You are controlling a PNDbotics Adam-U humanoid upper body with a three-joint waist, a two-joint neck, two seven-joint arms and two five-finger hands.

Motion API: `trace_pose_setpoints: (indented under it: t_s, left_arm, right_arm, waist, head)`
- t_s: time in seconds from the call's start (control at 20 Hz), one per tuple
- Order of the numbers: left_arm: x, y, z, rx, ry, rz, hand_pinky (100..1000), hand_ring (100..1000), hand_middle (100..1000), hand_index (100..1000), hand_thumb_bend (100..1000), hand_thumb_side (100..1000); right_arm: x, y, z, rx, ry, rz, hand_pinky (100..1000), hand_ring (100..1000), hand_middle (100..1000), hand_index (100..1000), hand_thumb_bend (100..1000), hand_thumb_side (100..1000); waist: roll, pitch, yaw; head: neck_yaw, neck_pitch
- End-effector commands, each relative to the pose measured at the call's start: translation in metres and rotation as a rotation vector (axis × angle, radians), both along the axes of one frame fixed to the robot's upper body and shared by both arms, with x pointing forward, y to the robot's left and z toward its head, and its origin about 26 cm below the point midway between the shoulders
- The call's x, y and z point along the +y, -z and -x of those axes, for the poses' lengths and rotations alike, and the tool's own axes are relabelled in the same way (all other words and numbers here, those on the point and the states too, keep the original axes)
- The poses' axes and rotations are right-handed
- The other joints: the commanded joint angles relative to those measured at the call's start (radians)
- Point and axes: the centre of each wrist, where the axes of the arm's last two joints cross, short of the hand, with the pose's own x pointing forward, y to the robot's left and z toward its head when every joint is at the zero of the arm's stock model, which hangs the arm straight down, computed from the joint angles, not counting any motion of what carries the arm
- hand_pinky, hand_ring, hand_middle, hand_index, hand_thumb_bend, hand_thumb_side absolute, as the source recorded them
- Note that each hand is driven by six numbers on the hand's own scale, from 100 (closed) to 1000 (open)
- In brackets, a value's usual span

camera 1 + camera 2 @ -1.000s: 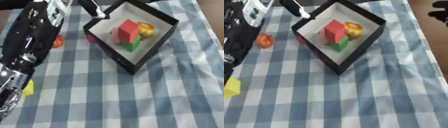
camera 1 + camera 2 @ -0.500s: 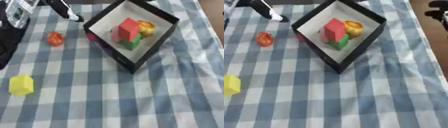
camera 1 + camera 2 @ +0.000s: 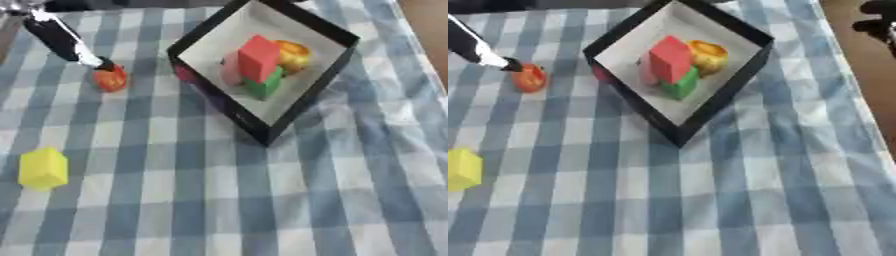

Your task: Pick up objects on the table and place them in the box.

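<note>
One black box [image 3: 308, 92] with a white floor sits turned like a diamond near the far edge of the table [image 3: 262, 200], on its blue-and-white checked cloth. Inside it I count four things: one red block [image 3: 259, 55] standing on one green block [image 3: 262, 85], one pink round piece left of them, and one orange round piece [image 3: 293, 54] just behind them. Two things lie outside on the cloth: one small red piece [image 3: 110, 79] left of the box, and one yellow block [image 3: 43, 168] near the left edge. The left hand [image 3: 61, 39] reaches in from the far left corner, one straight finger hovering above the red piece, gripping nothing.
</note>
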Motion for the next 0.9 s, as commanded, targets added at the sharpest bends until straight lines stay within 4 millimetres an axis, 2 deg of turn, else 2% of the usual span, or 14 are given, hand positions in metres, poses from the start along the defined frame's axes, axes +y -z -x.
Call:
trace_pose_setpoints:
  t_s: [0.05,0.45,0.9]
  left_arm:
    - [0.014,-0.014,0.019,-0.009,-0.037,0.000,809,803,763,869,620,384]
    - [0.047,0.020,0.041,0.150,-0.140,0.088,811,803,764,872,635,401]
    - [0.064,0.051,0.071,0.318,-0.222,0.185,822,815,771,876,658,415]
  right_arm:
    - [-0.007,-0.013,0.004,-0.035,0.026,0.030,935,789,801,784,100,808]
    - [-0.011,-0.011,0.005,-0.034,0.045,0.034,935,789,801,784,100,809]
    - [-0.015,-0.008,0.006,-0.027,0.061,0.041,935,790,801,784,100,808]
  waist:
    - [-0.002,-0.021,0.005]
    - [-0.005,-0.020,0.022]
    - [-0.006,-0.030,0.045]
  head:
    - [-0.010,-0.011]
    - [-0.009,-0.008]
    - [-0.018,0.006]
